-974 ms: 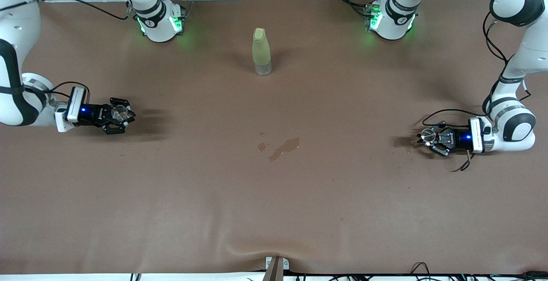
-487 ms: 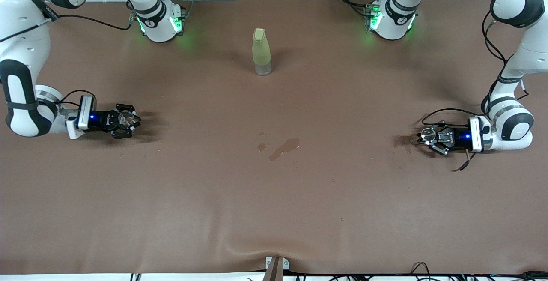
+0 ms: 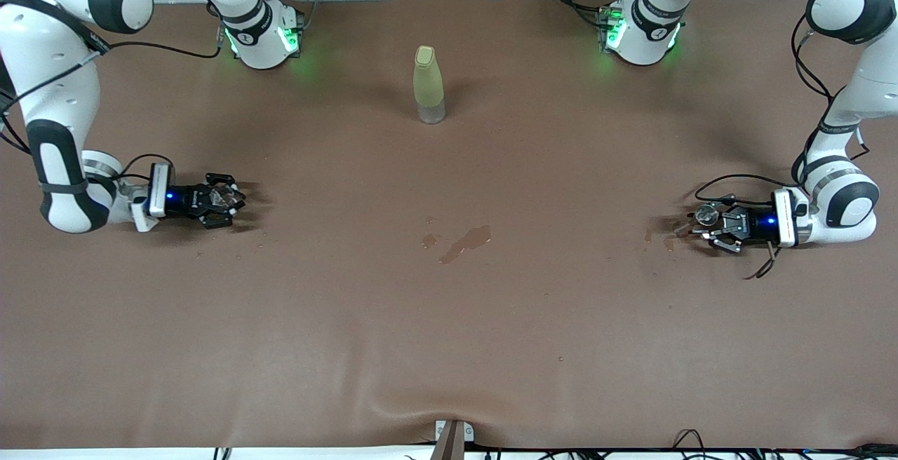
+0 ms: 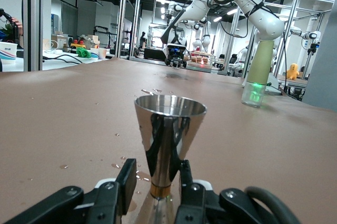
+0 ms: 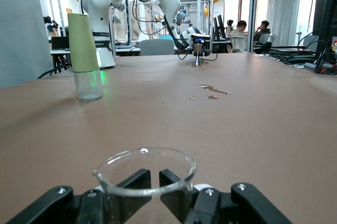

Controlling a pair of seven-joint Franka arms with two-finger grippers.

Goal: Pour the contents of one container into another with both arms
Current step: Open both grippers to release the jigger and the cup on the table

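A steel jigger [image 3: 707, 217] [image 4: 169, 129] stands upright between the fingers of my left gripper [image 3: 704, 226] [image 4: 158, 174], low at the left arm's end of the table. The jaws are slightly apart, with a gap showing at the jigger's waist. A clear glass beaker [image 3: 223, 196] [image 5: 145, 174] sits upright in my right gripper [image 3: 229, 200] [image 5: 155, 182], which is shut on it, low at the right arm's end of the table. Its base is hidden.
A pale green bottle [image 3: 429, 85] [image 4: 256, 71] [image 5: 84, 56] stands mid-table, nearer the robots' bases. A wet spill [image 3: 463, 239] [image 5: 213, 88] lies on the brown cloth in the middle. Small wet spots [image 3: 656, 238] lie beside the left gripper.
The right gripper has sunk lower toward the table. The right one slid toward the table's middle with the beaker; the left one stayed about where it was.
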